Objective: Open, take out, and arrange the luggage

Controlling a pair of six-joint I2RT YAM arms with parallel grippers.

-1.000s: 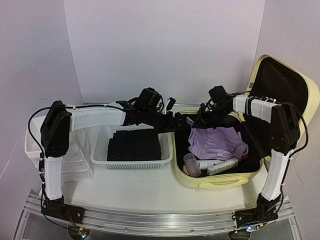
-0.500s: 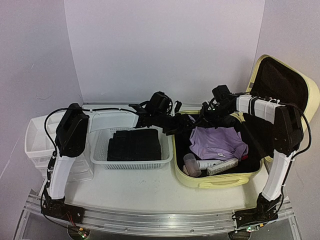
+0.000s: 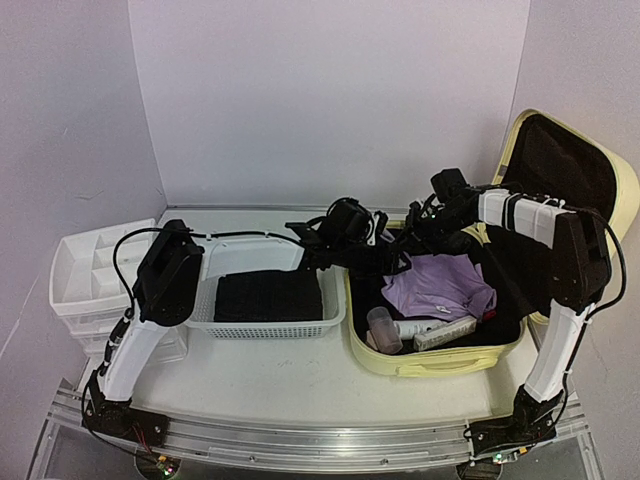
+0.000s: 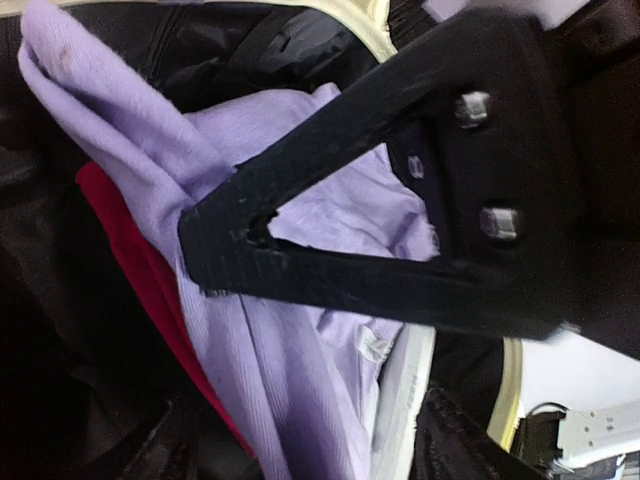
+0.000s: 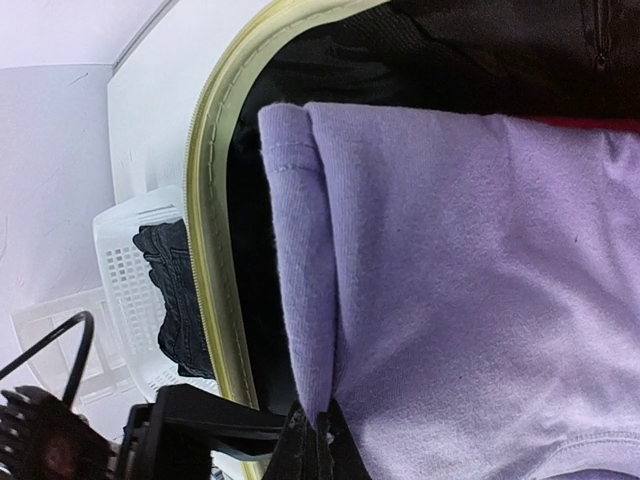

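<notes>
The pale yellow luggage lies open at the right, its black-lined lid standing against the right wall. A lavender garment is bunched in the open half. My right gripper is shut on a fold of this garment at the shell's back left, its fingertips pinching the edge. My left gripper reaches over the yellow rim from the left. Its jaws stand open just above the lavender cloth, close beside the right gripper. A red item shows under the garment.
A white mesh basket holding folded black clothing sits left of the luggage. A white drawer organizer stands at the far left. A clear bottle and white tubes lie in the luggage's front part.
My left arm has swung right from above the basket to over the luggage's left rim, its jaws narrowing a little. My right gripper stays shut on the lavender garment, hardly moved.
</notes>
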